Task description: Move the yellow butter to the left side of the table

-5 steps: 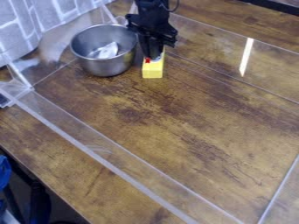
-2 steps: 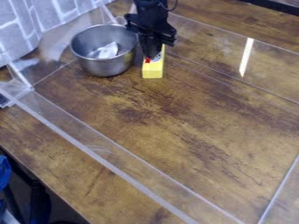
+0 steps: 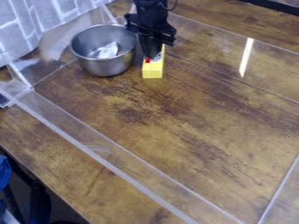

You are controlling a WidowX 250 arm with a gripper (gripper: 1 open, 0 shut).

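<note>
The small, bright yellow butter (image 3: 153,68) box lies on the worn wood-grain table (image 3: 198,122), just beside a round steel bowl (image 3: 84,54) holding something pale and crumpled. The black gripper (image 3: 152,58) points down onto the box's far end, jaws closed.

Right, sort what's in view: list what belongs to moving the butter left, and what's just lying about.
Job in hand:
yellow butter
tool, shut, down at the butter's top
table

Lying about:
steel bowl, beside the butter
white cloth inside the bowl
clear acrylic strips along the table's borders
</note>
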